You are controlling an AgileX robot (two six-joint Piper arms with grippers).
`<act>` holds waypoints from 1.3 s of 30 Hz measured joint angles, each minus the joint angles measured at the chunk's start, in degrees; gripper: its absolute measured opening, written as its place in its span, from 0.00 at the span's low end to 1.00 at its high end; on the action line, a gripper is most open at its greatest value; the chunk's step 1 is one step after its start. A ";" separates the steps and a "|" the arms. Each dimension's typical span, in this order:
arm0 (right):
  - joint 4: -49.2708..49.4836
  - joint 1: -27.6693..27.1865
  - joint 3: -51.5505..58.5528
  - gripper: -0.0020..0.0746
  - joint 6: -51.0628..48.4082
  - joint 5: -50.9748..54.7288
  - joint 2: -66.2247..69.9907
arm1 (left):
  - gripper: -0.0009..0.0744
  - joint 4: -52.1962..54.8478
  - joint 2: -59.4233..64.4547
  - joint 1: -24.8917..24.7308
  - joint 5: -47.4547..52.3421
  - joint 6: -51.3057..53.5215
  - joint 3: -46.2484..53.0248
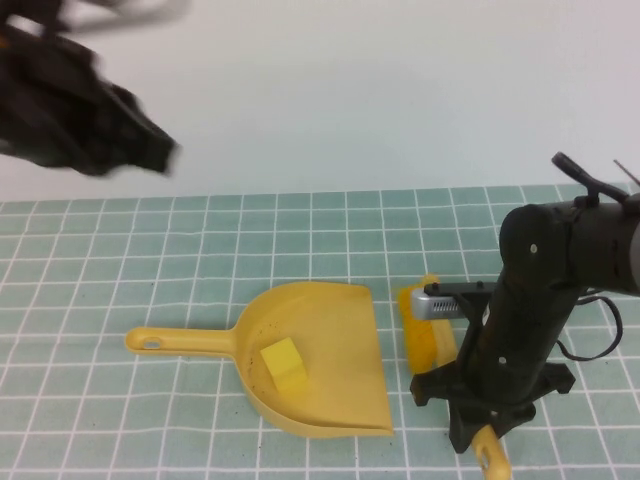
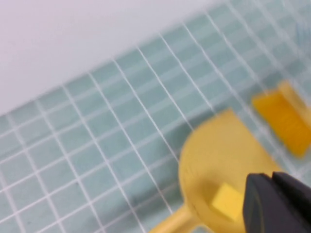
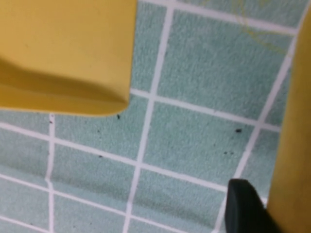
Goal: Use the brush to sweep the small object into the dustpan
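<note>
The yellow dustpan (image 1: pixel 320 355) lies on the checked cloth with its handle pointing left. A small yellow cube (image 1: pixel 283 364) sits inside it; the cube also shows in the left wrist view (image 2: pixel 227 201). My right gripper (image 1: pixel 478 432) is low at the right of the pan's mouth, partly open at the yellow brush's handle (image 3: pixel 292 145). The brush's bristles (image 1: pixel 425 335) rest on the cloth beside the pan's right edge. One black finger (image 3: pixel 243 208) is beside the handle. My left gripper (image 1: pixel 150 150) is raised high at the back left, fingers together, holding nothing.
The green checked cloth (image 1: pixel 150 260) covers the table up to a plain white wall behind. The dustpan's corner (image 3: pixel 73 53) lies close to the brush handle in the right wrist view. The brush (image 2: pixel 282 121) shows beyond the pan in the left wrist view.
</note>
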 joint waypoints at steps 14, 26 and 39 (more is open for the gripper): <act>0.42 0.00 0.00 0.52 0.32 2.05 0.53 | 0.01 -3.14 -13.70 12.23 -0.13 -0.81 0.00; -0.66 0.35 0.00 0.56 -0.59 8.73 -7.57 | 0.01 -7.09 -22.92 19.07 -7.17 -1.65 9.55; -9.98 1.03 0.00 0.03 -1.89 14.16 -45.31 | 0.01 -8.18 -43.23 22.14 -24.79 -5.64 42.77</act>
